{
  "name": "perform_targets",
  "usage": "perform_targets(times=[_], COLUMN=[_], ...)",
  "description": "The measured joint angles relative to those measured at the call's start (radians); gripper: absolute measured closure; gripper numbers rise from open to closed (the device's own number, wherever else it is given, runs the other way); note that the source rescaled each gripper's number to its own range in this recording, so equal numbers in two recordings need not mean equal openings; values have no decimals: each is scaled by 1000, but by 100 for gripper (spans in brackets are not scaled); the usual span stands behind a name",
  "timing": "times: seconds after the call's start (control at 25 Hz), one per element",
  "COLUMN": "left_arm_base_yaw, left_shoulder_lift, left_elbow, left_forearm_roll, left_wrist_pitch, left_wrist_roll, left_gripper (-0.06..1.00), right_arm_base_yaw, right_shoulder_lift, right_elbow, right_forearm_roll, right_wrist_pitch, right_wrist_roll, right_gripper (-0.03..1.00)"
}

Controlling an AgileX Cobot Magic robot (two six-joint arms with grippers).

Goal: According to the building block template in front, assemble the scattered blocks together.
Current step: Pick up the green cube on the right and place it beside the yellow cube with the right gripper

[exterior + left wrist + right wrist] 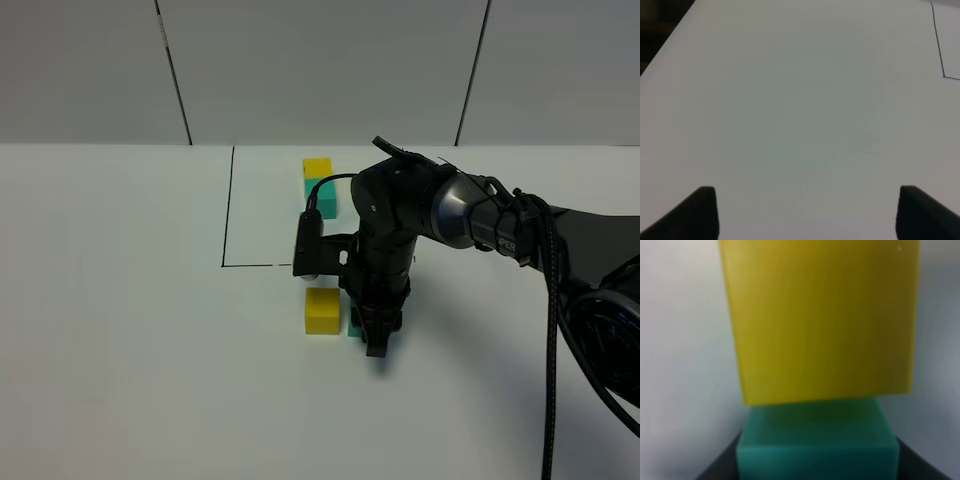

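The building block template, a yellow cube (317,168) joined to a teal cube (322,197), lies at the far middle inside a thin black drawn line (229,205). Nearer the front, the loose yellow cube (322,310) (820,320) rests on the table. The loose teal cube (353,326) (817,445) sits close beside it, mostly hidden in the exterior view. My right gripper (375,335) (817,462) points down and is shut on the teal cube, with a dark finger (722,465) on each side. My left gripper (805,212) is open over bare table, holding nothing.
The white table (120,330) spreads wide to the left and front. The right arm (470,215) reaches in from the right with a cable (548,330) hanging along it. A corner of the black line (942,75) shows in the left wrist view.
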Motion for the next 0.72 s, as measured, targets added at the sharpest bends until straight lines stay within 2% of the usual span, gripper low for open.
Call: perform_targets(times=[0.72], left_arm_base_yaw=[0], left_shoulder_lift=[0], left_elbow=[0], left_forearm_roll=[0], left_wrist_pitch=[0], left_wrist_roll=[0], left_gripper=[34], right_arm_base_yaw=[0], right_shoulder_lift=[1], right_elbow=[-1], right_forearm_roll=[0], right_wrist_pitch=[0], right_wrist_roll=[-11], right_gripper=[82])
